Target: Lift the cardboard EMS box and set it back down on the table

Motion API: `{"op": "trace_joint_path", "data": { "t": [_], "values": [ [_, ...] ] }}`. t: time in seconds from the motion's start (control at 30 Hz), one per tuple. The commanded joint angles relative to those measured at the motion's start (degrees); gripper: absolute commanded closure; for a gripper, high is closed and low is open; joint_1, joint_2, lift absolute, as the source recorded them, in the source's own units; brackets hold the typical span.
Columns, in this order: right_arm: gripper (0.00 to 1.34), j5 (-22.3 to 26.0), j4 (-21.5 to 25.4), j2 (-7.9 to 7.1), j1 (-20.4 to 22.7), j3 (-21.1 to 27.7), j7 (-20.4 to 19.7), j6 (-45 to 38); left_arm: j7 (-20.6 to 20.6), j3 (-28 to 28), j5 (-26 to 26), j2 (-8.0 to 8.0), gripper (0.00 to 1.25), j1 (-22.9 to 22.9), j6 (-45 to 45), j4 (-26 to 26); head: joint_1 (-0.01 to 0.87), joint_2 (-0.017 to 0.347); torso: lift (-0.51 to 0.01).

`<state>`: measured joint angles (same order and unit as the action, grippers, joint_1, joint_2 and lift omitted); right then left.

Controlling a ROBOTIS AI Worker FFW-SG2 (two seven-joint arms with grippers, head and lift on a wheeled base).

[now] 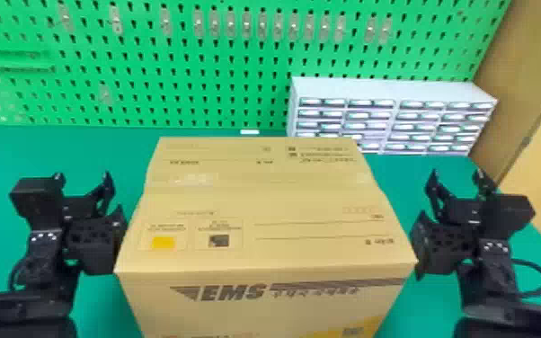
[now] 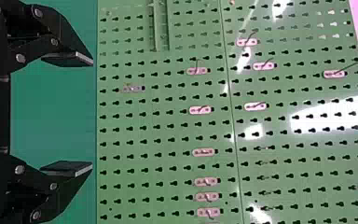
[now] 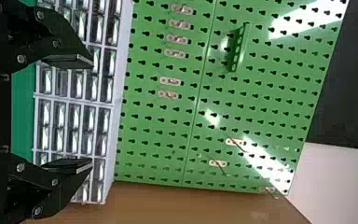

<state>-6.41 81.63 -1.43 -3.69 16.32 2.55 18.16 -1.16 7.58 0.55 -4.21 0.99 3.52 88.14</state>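
So the EMS box (image 1: 265, 197) is sitting smack in the middle of the head view, right between the two arms, with its top closed and the lettered side facing the robot. The left pincer (image 1: 83, 179) is off the box's left side and the right pincer (image 1: 457, 177) off its right side. Both have their fingers spread, pointing forward toward the wall, with nothing pinched, and those fingers stand apart from the cardboard. What's close to the box is the chunky black perforated blocks on the arms, left block (image 1: 92, 245) and right block (image 1: 445, 247), one at each side wall. They look like they're touching it, though from this angle I honestly can't swear to that, or to whether the bottom is on the green counter (image 1: 81, 148), since the base runs out of frame. In the left wrist view, the left pincer (image 2: 92, 115) has a wide gap between its two flat pads, with the counter and the green pegboard (image 1: 148, 58) beyond. Same deal in the right wrist view: the right pincer (image 3: 92, 114) is wide apart, with the drawer cabinet (image 1: 391, 90) behind it. That cabinet stands at the back of the counter on the right, in front of the pegboard, past the box's far right corner. There's also a wooden panel (image 1: 530, 67) at the far right.
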Motion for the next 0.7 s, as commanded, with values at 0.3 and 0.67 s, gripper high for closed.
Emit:
{"op": "trace_joint_path", "data": {
  "t": [0.3,0.67],
  "values": [
    [0.51,-0.1,0.02,0.02,0.0,0.2,0.0,0.04,0.01,-0.02,-0.02,-0.01,0.46,0.07,-0.01,0.01,0.678,-0.014,-0.066],
    [0.51,-0.36,0.02,0.02,0.09,0.38,0.0,0.04,0.01,0.07,-0.02,0.08,0.46,0.07,-0.01,0.01,0.678,-0.014,-0.087]
  ]
}}
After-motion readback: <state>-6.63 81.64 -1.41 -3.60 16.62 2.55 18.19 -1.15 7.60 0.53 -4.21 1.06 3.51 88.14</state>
